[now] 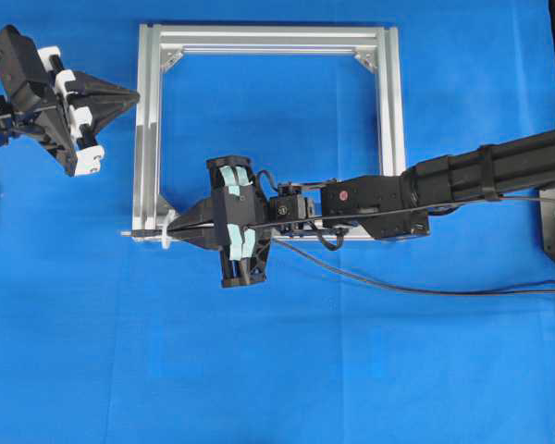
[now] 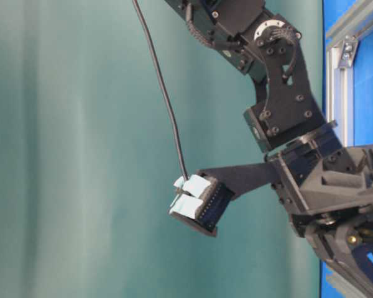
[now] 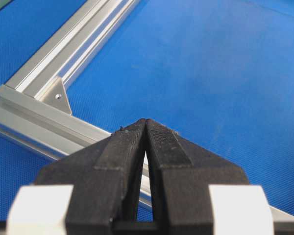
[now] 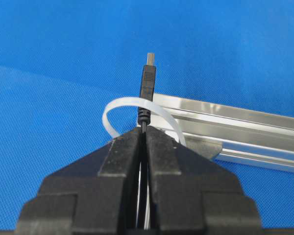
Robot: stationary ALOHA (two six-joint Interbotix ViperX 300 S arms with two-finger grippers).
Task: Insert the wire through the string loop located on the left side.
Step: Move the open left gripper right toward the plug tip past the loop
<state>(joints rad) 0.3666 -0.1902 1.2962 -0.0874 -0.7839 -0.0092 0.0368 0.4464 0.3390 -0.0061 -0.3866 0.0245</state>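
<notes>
Right, the right tool (image 4: 143, 131) is clamped on the wire (image 4: 147, 85), fingers pinched tight just behind the plug. In the right wrist view the plug sticks out forward past the fingertips, metal tip leading, and it passes through the string loop (image 4: 118, 104), a flat white band arcing up from the frame beside the fingertips.

Overhead, the right tool (image 1: 180, 228) is reached across to the lower left corner of the aluminium frame (image 1: 388, 102), the string loop (image 1: 169, 231) showing white right at its fingertips, and the wire (image 1: 398, 287) trails back to the right across the blue bench (image 1: 351, 370).

The left tool (image 1: 129, 95) is closed with nothing in it, fingertips pressed together, held off to the upper left just outside the frame's left rail. Its wrist view shows the left tool (image 3: 145, 122) above a frame rail and a corner bracket (image 3: 57, 97), well apart from the loop.

The table-level view shows only arm hardware and a black cable (image 2: 163, 93) against a green backdrop, with part of the frame and the blue bench at the right edge.
</notes>
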